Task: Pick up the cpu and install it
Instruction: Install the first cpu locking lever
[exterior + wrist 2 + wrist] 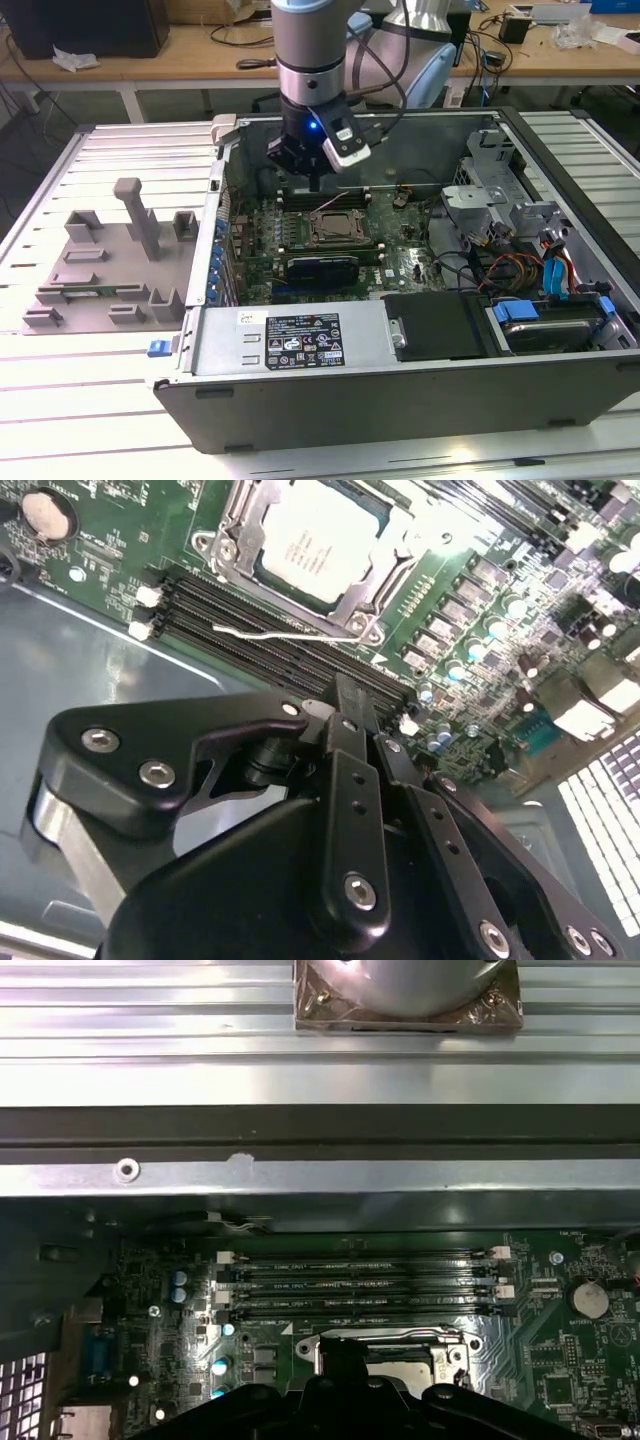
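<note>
My gripper [313,182] hangs inside the computer case [420,385], fingers [346,712] pressed together and empty, over the memory slots [230,615]. The cpu [315,545] lies in its socket, near the memory slots.

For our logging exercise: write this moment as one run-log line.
hand: shut, holding nothing, over memory slots | cpu: lying in motherboard socket, apart from hand

The exterior view looks down at a slant, from some way off, over the open computer case [300,345] lying on the slatted table [120,130]. Both wrist views sit close behind the gripper [352,702], seemingly facing from opposite sides, and share the socket [228,525] and memory slots [220,605].
</note>
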Robot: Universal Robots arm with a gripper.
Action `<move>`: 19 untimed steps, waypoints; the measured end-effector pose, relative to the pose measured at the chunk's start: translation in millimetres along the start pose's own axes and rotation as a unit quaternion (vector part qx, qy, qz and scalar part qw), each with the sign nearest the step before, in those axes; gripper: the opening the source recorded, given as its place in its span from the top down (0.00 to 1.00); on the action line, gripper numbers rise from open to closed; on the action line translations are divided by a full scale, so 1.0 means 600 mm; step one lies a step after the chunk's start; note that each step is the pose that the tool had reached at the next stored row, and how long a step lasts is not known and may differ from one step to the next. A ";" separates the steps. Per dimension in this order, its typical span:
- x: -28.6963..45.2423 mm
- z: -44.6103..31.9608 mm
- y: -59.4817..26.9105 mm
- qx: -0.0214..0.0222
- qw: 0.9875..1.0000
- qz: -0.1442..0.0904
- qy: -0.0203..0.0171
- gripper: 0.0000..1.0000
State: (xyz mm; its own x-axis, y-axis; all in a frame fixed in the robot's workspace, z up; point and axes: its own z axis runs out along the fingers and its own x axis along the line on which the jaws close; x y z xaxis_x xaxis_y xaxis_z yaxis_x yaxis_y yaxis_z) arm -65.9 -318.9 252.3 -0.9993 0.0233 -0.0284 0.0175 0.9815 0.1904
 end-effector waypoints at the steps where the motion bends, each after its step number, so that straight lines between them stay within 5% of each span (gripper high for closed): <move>1: 0.000 0.001 -0.001 0.000 1.000 0.000 -0.002 0.89; 5: -0.003 0.007 -0.006 0.000 1.000 -0.002 -0.012 0.89; 13: -0.020 0.030 -0.010 0.000 1.000 0.000 -0.013 0.89; 19: -0.025 0.044 -0.004 0.001 0.999 0.031 -0.019 0.89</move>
State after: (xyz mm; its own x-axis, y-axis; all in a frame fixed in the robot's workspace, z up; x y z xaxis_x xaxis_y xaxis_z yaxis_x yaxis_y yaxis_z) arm -50.1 -316.4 226.6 -0.9944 0.0905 -0.0541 0.0786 0.9784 0.1909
